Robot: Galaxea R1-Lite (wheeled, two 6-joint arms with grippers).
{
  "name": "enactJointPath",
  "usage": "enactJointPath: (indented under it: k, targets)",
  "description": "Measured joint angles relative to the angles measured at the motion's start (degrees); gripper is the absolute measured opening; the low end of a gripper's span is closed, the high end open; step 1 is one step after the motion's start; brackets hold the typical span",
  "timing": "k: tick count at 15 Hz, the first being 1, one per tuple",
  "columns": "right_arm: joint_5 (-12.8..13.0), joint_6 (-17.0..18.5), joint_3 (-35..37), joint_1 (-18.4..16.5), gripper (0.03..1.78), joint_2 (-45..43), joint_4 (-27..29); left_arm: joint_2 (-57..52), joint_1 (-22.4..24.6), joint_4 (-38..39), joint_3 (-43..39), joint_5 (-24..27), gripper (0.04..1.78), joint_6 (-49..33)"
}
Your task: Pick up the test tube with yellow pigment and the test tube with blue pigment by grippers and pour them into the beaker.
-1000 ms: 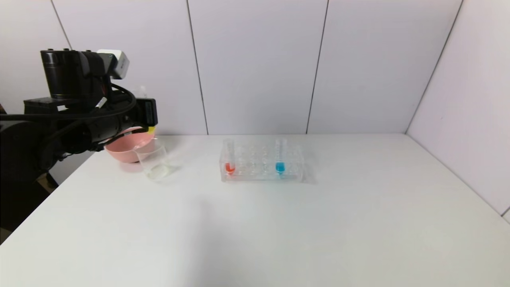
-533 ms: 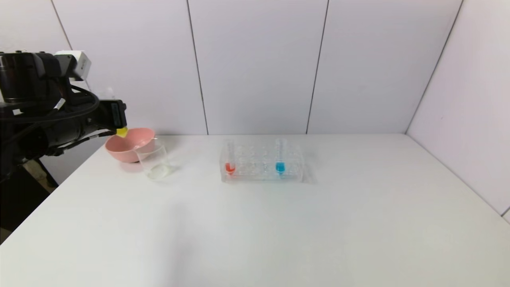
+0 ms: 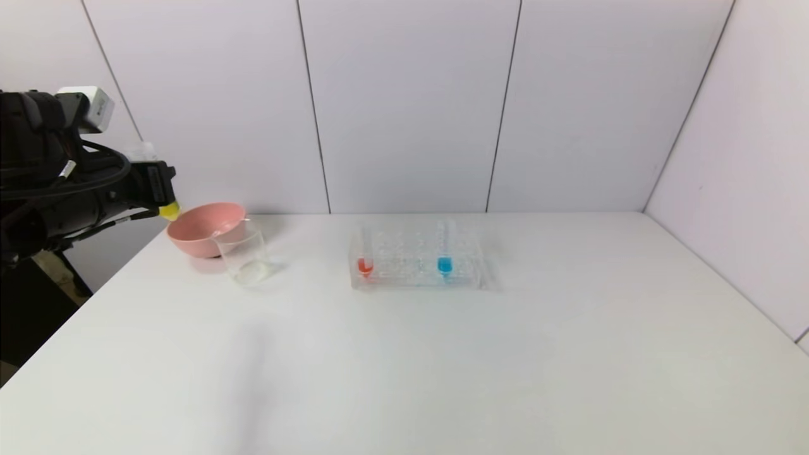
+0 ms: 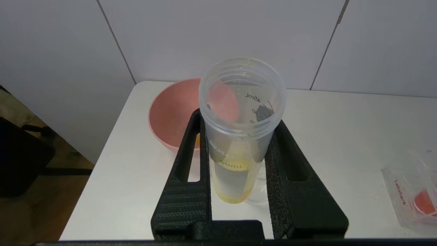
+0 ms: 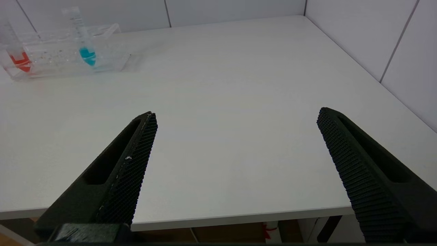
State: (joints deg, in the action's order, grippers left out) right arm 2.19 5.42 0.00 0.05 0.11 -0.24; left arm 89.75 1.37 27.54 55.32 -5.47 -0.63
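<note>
Since a second ago, the left gripper [image 3: 165, 189] has moved away to the left, off the beaker [image 3: 243, 256], and now hangs past the bench [image 3: 404, 354] edge beside the pink bowl [image 3: 202, 229]. From the head, the yellow tube [image 3: 168, 211] shows as a yellow tip poking out under that gripper. The beaker stands just in front of the bowl, and it looks empty. The blue tube [image 3: 445, 253] stands in the rack [image 3: 417, 259], well apart, with a red tube [image 3: 364, 256] at the other end. From the left wrist, the gripper [image 4: 239, 150] is closed tight on the yellow tube [image 4: 239, 136], which has yellow liquid at its bottom. From the right wrist, the right gripper [image 5: 235, 130] is wide open and holds nothing, low over the bench, far from the blue tube [image 5: 85, 41]. The yellow pour is still to come. Next, I think the yellow tube needs tipping into the beaker, and the blue tube must be picked up and tipped into the beaker.
</note>
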Motion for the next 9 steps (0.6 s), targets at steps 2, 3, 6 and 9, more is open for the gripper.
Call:
enactJointPath:
  k: [2,3,6,9]
  targets:
    - [0.00,0.00,0.00,-0.05,1.71,0.00,0.00,0.41,0.17,0.54,-0.11,0.00,0.47,0.09]
    - [0.00,0.00,0.00,-0.05,1.71,0.02,0.02,0.61,0.23,0.57,-0.15,-0.01,0.47,0.12]
    - [0.00,0.00,0.00,-0.16,1.71,2.21,0.02,0.90,0.63,0.63,-0.22,0.00,0.47,0.06]
    - [0.00,0.00,0.00,-0.38,1.71,5.60,0.02,1.01,1.46,0.63,-0.48,0.05,0.47,-0.13]
